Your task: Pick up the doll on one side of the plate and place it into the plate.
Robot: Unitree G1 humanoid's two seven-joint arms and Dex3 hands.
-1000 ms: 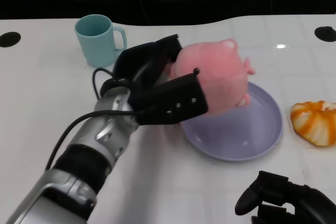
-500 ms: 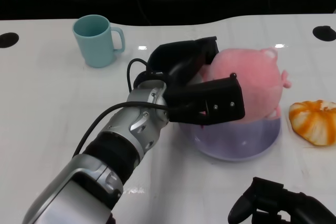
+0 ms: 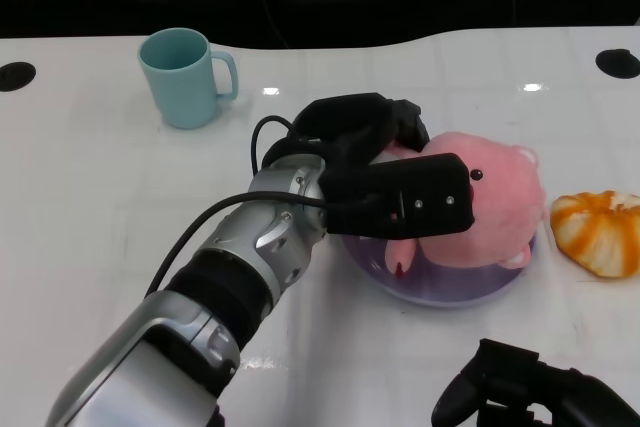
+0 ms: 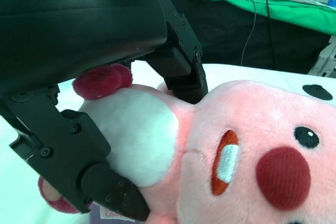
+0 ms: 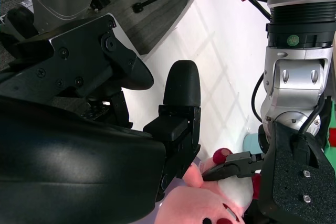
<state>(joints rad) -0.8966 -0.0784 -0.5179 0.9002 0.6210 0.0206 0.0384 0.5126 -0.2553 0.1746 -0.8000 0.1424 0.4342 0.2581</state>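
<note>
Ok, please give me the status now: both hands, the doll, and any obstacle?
Left hand grips the pink doll, doll down on the purple plate. Right hand hovering, holding nothing. Orange toy beside plate, not blocking.

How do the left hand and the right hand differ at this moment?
The left hand holds the pink doll over the purple plate; the right hand holds nothing. The left hand reaches far across the table; the right hand hovers at the near edge. Both are black.
</note>
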